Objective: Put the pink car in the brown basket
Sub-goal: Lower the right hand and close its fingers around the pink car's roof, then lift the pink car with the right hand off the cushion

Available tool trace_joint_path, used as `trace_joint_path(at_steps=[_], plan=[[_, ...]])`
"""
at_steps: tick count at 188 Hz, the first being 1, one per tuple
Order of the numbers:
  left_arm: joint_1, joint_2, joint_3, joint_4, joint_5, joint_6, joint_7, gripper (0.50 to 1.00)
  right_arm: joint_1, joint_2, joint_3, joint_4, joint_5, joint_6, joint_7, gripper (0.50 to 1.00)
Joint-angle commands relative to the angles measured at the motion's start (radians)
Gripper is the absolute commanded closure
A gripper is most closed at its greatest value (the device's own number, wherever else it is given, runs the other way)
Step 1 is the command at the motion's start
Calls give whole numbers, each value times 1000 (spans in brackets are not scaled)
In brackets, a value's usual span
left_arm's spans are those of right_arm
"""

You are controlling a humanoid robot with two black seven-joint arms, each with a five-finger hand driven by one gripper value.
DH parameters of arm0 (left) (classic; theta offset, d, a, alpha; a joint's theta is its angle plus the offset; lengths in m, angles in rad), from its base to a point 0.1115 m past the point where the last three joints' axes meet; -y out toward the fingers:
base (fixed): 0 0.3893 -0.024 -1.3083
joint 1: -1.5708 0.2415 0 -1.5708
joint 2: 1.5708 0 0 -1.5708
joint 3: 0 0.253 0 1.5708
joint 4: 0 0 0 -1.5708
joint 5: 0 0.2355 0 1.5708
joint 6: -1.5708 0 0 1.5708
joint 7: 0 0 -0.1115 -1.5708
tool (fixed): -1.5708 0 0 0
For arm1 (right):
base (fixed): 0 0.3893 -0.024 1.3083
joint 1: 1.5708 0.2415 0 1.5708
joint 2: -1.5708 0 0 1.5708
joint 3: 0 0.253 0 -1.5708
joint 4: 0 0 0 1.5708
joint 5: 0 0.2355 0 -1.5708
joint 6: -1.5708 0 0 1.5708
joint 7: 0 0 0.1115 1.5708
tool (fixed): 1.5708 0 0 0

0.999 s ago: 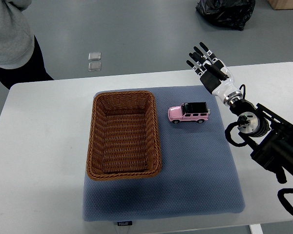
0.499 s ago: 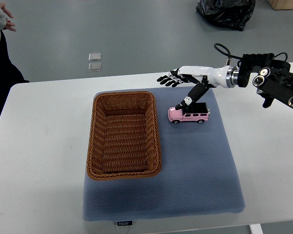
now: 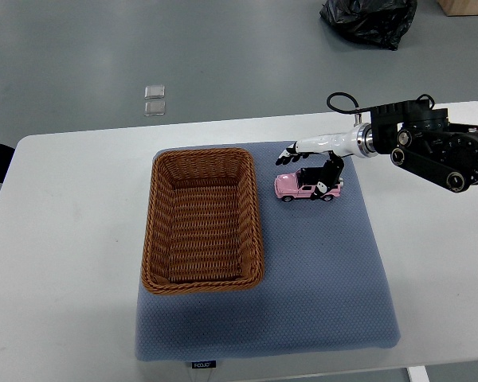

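Pink car roof under robot hand

1. I read this as a robot lab: my white table stands on a bare grey floor.
2. A blue-grey mat covers its centre.
3. A black bag lies upper right.
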Motion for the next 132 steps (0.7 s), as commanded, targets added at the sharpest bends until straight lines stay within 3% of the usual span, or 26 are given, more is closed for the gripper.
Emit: trace_joint_path(at_steps=[1, 42, 60, 77, 92, 102, 121, 132], plan=[[0, 0, 0, 2, 0, 0, 0, 500, -21, 19, 0, -32, 1, -25, -19, 636], [0, 0, 0, 0, 0, 0, 0, 500, -41, 49, -2, -67, 1, -33, -25, 646], [0, 0, 0, 0, 0, 0, 0, 500, -47, 49, 0, -67, 3, -34, -25, 675], [0, 0, 0, 0, 0, 0, 0, 500, -48, 51, 0, -69, 3, -34, -25, 728], [0, 0, 0, 2, 0, 0, 0, 500, -56, 49, 0, -69, 3, -34, -23, 834], [0, 0, 0, 2, 0, 0, 0, 500, -57, 49, 0, -69, 3, -36, -23, 871], [0, 0, 0, 3, 0, 0, 0, 500, -59, 49, -2, -69, 3, -36, -20, 993], [0, 0, 0, 5, 0, 0, 0, 500, -59, 48, 0, -69, 3, -40, -19, 1000]])
